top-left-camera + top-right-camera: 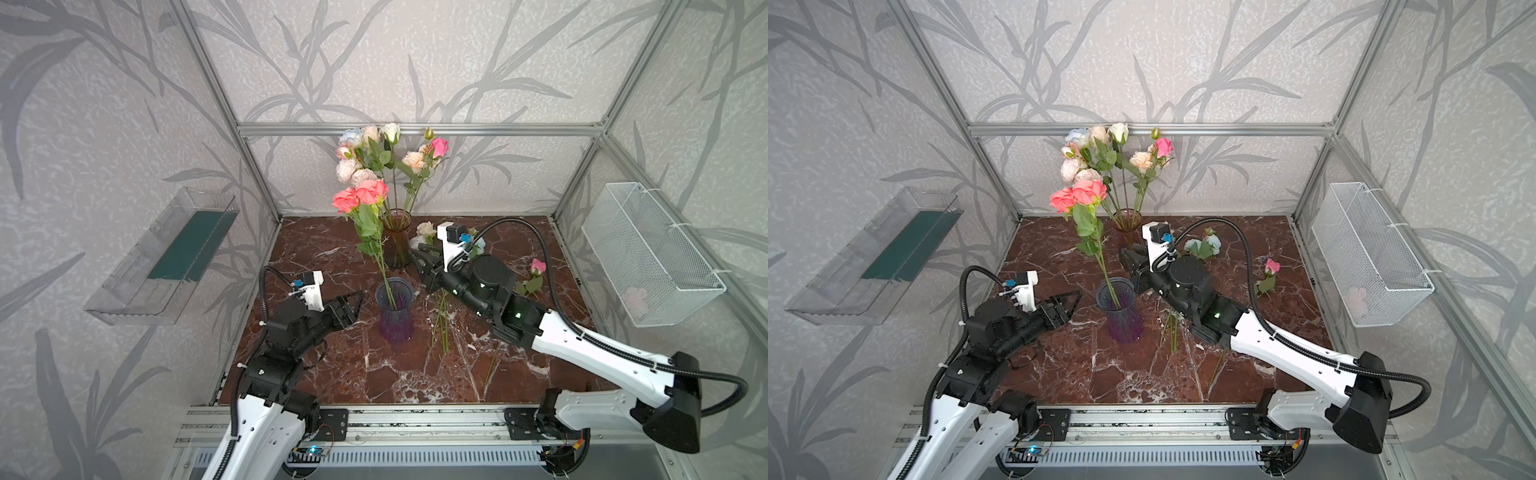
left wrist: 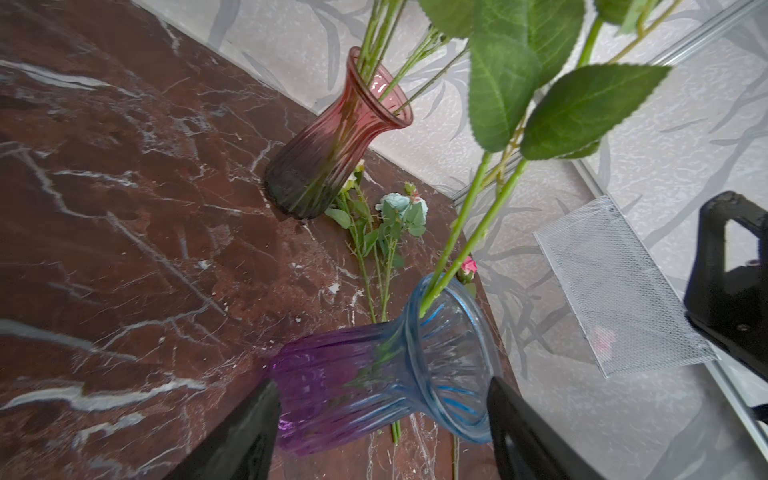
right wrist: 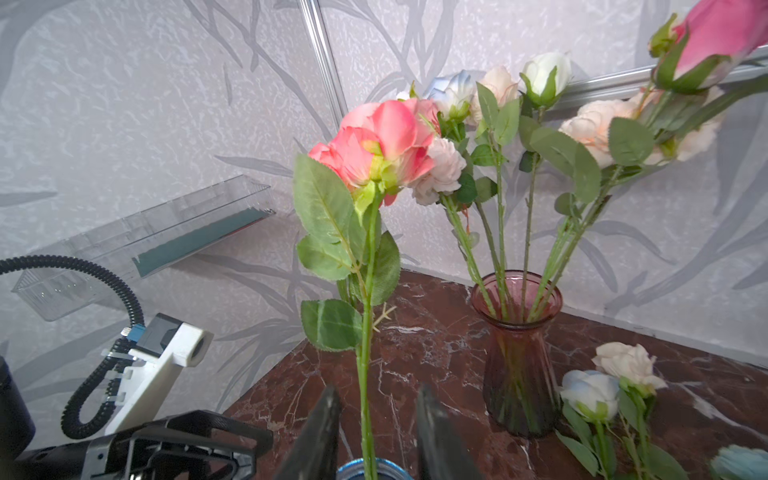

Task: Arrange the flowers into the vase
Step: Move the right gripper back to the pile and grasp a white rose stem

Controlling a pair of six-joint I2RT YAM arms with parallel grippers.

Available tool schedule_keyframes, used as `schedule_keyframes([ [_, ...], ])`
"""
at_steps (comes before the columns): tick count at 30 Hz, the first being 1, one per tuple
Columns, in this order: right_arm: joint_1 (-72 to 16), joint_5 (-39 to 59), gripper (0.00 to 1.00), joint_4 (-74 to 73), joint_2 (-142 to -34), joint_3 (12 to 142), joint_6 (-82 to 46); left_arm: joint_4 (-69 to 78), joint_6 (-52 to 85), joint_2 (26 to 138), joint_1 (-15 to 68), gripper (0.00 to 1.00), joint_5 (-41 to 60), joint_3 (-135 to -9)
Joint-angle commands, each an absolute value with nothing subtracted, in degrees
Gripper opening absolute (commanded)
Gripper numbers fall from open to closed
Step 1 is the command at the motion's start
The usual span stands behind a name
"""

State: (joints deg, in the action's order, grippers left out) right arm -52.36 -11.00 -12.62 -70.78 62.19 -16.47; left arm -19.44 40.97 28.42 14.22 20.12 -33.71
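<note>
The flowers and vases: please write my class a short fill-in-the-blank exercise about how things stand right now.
1. The red vase and the purple vase both stand ____ on the table.
2. The coral flowers stand in the ____ vase.
3. The right gripper stands ____ beside their stem.
4. The small pink rose lies loose on the ____ arm's side.

Missing words: upright; purple; open; right.
</note>
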Motion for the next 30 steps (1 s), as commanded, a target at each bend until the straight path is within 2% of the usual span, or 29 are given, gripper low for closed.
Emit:
schedule_keyframes([
  [1,-44.5,-8.2,0.33,-0.8,-70.8,61.7,-18.8,-27.1,41.1,25.4,14.4,0.79,13.2,-34.6],
  [6,-33.6,1.5,0.32,10.6,-79.1,65.4,-20.4,-30.4,44.8,19.9,14.4,0.79,8.0,-31.6],
  [11,-29.1,4.9,0.28,20.0,-94.5,75.3,-17.6,-25.6,48.8,20.5,14.5,0.79,12.4,-27.7],
  [18,-27.0,5.5,0.26,26.7,-112.3,86.3,-16.8,-21.0,50.8,28.2,14.4,0.78,18.2,-25.7],
  [24,-26.8,7.4,0.25,27.5,-119.7,90.1,-17.5,-17.7,53.1,30.5,14.5,0.79,17.0,-23.4],
  [30,-26.7,7.0,0.21,28.2,-122.6,91.3,-17.7,-17.1,52.6,30.4,14.5,0.79,16.0,-22.9],
])
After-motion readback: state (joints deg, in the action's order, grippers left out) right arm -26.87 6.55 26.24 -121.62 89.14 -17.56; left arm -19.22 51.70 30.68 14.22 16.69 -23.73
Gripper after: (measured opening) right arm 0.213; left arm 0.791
